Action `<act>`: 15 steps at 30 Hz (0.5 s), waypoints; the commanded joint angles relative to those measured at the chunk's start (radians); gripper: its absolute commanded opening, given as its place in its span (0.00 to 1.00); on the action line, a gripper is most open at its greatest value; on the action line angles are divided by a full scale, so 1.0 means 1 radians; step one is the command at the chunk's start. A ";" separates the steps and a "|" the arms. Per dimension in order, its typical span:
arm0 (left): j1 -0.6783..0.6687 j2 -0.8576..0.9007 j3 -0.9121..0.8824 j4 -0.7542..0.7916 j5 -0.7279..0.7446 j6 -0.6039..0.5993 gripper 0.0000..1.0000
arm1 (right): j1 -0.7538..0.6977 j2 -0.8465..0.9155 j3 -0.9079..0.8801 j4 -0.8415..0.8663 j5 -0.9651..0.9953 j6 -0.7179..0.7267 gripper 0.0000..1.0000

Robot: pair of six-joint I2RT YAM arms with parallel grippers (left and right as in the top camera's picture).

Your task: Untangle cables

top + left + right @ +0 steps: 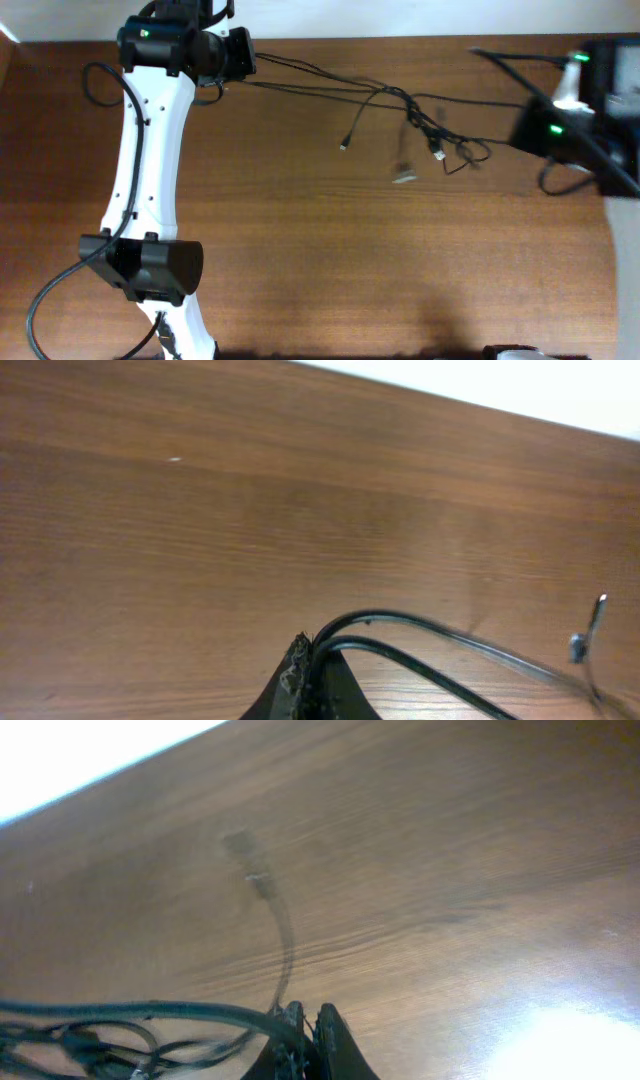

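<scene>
The left arm [150, 150] runs from the near edge across the brown tabletop [320, 260] to the far side, its jaws pinched shut on two strands of the cables [385, 95]. The black cords stretch rightward to the right arm [545, 135], whose jaws are also clamped on them. Small plug ends [438, 153] trail off mid-span.

left arm [143, 150]: white links, black joints, green light | right arm [537, 132]: black, green light | jaws: black, tapered

Black cables [405, 100] with silvery plugs [404, 177], brown wood-grain table [350, 260], white left arm [150, 150] with black joints
</scene>
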 commanded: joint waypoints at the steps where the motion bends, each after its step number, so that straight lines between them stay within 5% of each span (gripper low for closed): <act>1: 0.089 0.049 0.006 0.001 -0.353 0.047 0.12 | -0.181 -0.105 0.004 -0.039 0.166 -0.019 0.04; 4: 0.106 0.067 0.006 0.002 -0.461 0.047 0.25 | -0.264 -0.122 0.004 -0.077 0.163 -0.039 0.04; 11: 0.178 0.069 0.006 0.004 -0.490 0.095 0.16 | -0.332 -0.121 0.004 -0.089 0.068 -0.099 0.04; 15: 0.184 0.069 0.006 0.027 -0.410 0.250 0.15 | -0.338 -0.112 0.004 -0.094 0.010 -0.176 0.04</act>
